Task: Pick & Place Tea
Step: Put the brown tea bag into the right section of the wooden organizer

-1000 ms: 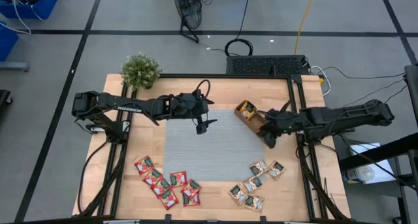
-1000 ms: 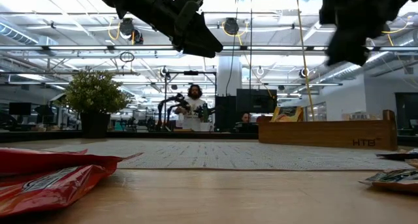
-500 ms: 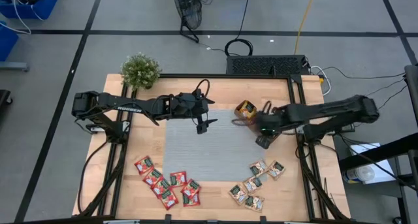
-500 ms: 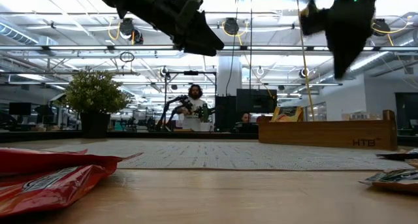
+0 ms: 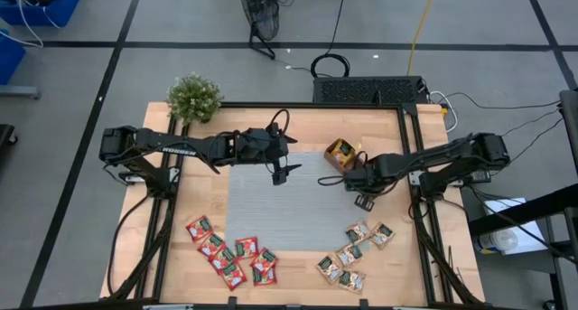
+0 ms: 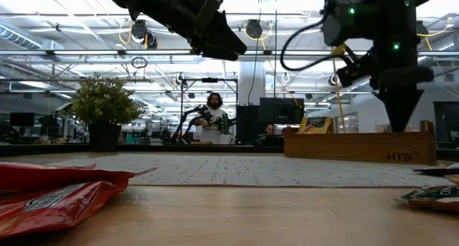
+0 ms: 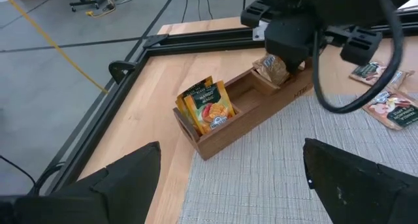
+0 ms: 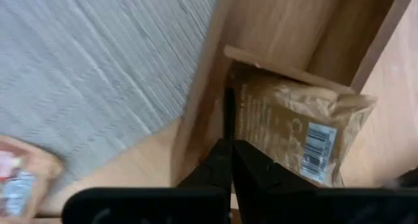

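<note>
A brown wooden tray (image 7: 228, 129) stands on the far right part of the grey mat (image 5: 289, 201). Orange tea sachets (image 7: 208, 106) stand upright in its end compartment, and a pale brown sachet (image 8: 287, 136) lies in another. My right gripper (image 8: 230, 160) is shut and points straight down over that compartment, its tips beside the sachet's edge. My left gripper (image 5: 282, 173) hangs open above the mat's far left part, with nothing between its fingers. Red sachets (image 5: 231, 256) and pale green-marked sachets (image 5: 354, 253) lie on the table's near side. My right gripper comes from above with shut fingers (image 8: 225, 165) pointing down at the edge of the pale brown sachet (image 8: 243, 119), next to the tray's wall. Whether the tips touch the sachet or the tray, I cannot tell.
A potted plant (image 5: 193, 98) stands at the table's far left corner. Black frame rails (image 5: 415, 147) run along the table's sides. The mat's middle lies bare between the two arms.
My right gripper has tipped from a slant to pointing straight down and has sunk toward the tray, shifting a little toward the table's right. The sachets and the tray lie as before.
</note>
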Robot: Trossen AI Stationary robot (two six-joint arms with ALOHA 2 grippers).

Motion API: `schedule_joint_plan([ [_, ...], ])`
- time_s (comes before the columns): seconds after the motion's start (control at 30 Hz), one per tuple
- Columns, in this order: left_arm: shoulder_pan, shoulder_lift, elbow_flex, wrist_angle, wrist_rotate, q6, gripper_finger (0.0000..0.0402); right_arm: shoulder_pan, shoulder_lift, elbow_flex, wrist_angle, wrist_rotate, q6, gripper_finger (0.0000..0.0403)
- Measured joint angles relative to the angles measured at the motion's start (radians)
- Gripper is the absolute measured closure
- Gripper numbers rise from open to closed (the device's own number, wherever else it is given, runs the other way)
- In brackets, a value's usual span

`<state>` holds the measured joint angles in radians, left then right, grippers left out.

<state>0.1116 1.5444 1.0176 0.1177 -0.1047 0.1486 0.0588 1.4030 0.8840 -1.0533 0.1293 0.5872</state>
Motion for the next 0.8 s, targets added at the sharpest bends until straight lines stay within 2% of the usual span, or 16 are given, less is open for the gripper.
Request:
schedule_joint_plan([
  [0.37,0.000,0.000,0.000,0.000,0.000,0.000,0.0036,-0.001,-0.001,-0.129,0.186,0.005,-0.004,0.0403],
  [0.8,0.000,0.000,0.000,0.011,0.000,0.000,0.0036,0.000,0.000,-0.149,0.147,0.067,0.075,0.0403],
])
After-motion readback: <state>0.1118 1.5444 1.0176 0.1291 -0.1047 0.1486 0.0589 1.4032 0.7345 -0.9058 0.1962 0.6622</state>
